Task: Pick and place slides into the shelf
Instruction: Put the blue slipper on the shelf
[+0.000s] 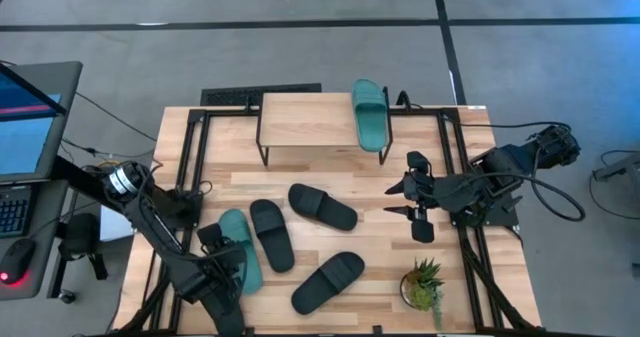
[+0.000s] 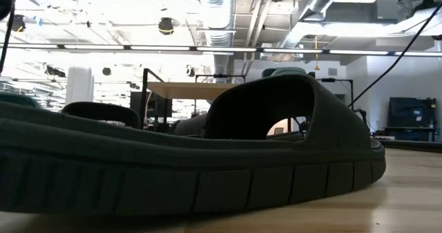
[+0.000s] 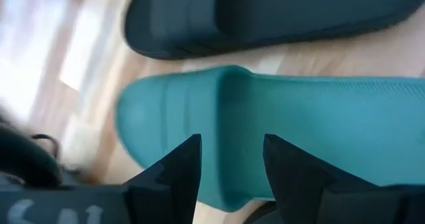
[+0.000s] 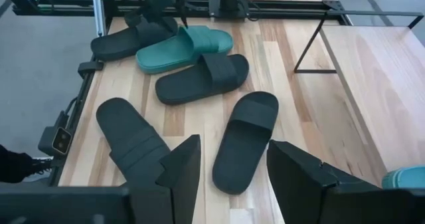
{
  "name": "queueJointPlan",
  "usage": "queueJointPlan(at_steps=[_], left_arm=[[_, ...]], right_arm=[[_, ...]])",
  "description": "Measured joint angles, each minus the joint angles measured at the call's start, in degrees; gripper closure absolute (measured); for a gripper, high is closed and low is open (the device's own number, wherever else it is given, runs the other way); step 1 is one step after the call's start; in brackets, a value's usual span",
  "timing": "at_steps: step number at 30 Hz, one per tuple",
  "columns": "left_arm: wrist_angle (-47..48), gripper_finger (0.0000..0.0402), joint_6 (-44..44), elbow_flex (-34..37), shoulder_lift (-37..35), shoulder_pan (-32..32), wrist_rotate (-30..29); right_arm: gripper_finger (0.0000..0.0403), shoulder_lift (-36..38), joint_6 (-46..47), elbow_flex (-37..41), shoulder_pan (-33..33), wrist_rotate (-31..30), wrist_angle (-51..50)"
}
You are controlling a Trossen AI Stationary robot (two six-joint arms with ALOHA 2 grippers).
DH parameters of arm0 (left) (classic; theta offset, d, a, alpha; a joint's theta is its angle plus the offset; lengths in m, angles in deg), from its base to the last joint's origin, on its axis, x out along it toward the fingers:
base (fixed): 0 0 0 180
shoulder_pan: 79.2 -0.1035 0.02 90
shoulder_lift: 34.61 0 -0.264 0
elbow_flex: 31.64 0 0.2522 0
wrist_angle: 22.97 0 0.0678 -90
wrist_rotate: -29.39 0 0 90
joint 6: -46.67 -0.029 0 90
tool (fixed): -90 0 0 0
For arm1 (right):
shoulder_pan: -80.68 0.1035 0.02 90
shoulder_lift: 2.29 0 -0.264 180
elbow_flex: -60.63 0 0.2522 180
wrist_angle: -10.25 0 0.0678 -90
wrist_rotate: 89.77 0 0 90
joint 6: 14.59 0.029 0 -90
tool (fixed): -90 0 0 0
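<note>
A teal slide (image 1: 241, 259) lies flat on the table at the near left, and my left gripper (image 3: 232, 164) stands open just above it, one finger on each side of the strap's edge (image 3: 229, 91). Three black slides (image 1: 271, 234) (image 1: 322, 206) (image 1: 328, 281) lie on their soles mid-table. A further black one (image 4: 129, 39) lies by the left arm. The shelf (image 1: 310, 122) stands at the far edge, with a second teal slide (image 1: 370, 112) lying on the right end of its top board. My right gripper (image 1: 415, 202) hangs open above the table's right side, holding nothing. My left gripper comes at the teal slide (image 3: 299, 131) slanting down from above, near its rounded end (image 3: 133, 117). Its open fingers (image 3: 179, 167) stand over the slide. I cannot tell whether they touch it.
A small potted plant (image 1: 425, 285) stands at the near right. Black frame rails (image 1: 190, 157) run along the table's left and right sides. A monitor and keyboard (image 1: 25, 127) sit off the table's left. One black slide (image 2: 207, 157) fills the low view.
</note>
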Motion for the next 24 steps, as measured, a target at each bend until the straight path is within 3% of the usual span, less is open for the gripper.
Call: queueJointPlan(at_steps=[24], left_arm=[[-2.2,0.0248,0.5,7.6,0.0,-2.4,-1.0]], right_arm=[[0.0242,0.0,0.0,0.0,-0.1,-0.1,0.0]])
